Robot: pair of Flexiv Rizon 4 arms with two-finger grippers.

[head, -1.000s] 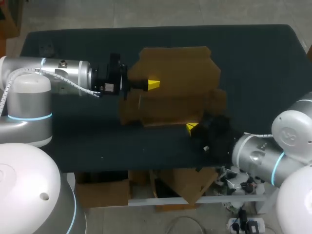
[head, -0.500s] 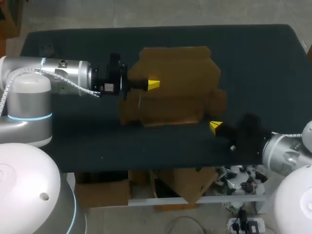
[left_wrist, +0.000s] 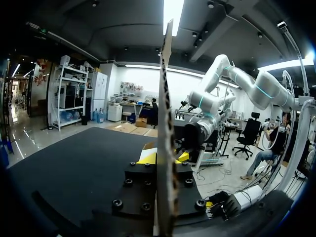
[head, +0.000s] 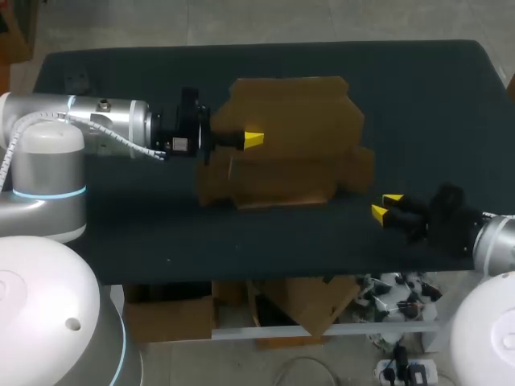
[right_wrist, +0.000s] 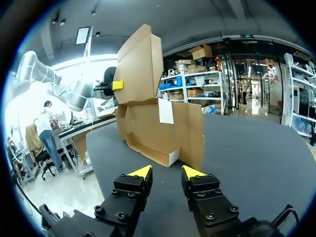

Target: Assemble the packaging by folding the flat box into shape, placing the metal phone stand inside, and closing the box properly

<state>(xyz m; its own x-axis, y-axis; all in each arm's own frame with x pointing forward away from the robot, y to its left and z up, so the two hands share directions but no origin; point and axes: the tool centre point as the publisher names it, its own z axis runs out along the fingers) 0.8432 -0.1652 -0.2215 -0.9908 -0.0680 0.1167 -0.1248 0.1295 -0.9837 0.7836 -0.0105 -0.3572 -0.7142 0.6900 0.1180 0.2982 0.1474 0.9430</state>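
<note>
On my feed the box (head: pixel 290 141) is plain brown cardboard, w/ one white patch on the side facing my R claw (head: pixel 385 206); cut edges are paler tan. Tabletop (head: pixel 426 104) is v. dark, near black, matte. R claw & L claw (head: pixel 253 140): bright yellow tips on black bodies. L arm (head: pixel 105 125) is silver & white w/ thin cyan rings; R arm (head: pixel 497 241) is silver & white.

Dark table (head: pixel 426 96) — matte black top, wide
</note>
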